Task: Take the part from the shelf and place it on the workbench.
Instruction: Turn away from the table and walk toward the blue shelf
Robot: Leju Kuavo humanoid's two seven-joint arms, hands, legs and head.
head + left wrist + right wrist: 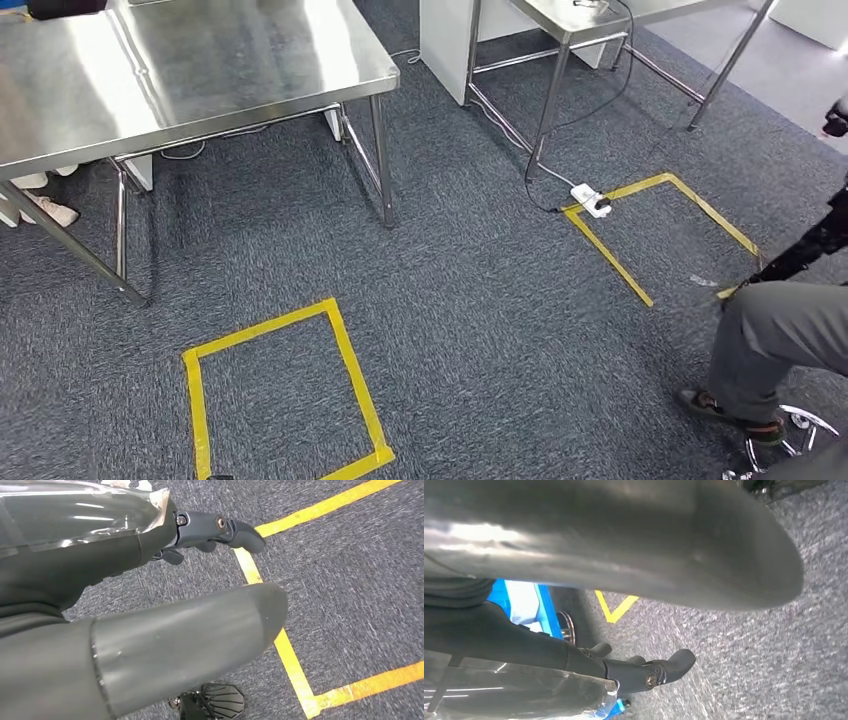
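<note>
I'm looking down at grey-blue carpet that runs across most of my head view. The biggest thing on it is a stainless steel surface at the far left, its top bare where I can see it. A second steel surface stands further right, mostly cut off by the far edge of my head view. A dark cable hangs from it and runs down to a white power strip lying on the carpet.

Two yellow tape squares mark the floor: one near square in front of the left surface, and a far square with the power strip at its corner. A seated person's grey trouser leg and shoe come in at the right, beside a chrome chair base.

I can't find the part or the shelf in any of my views, so I can't say where the part lies.

My left hand hangs over the carpet above a corner of yellow tape; its dark fingers are loosely spread and hold nothing. My right hand hangs likewise, fingers apart and empty, with something blue behind it that I can't identify.
</note>
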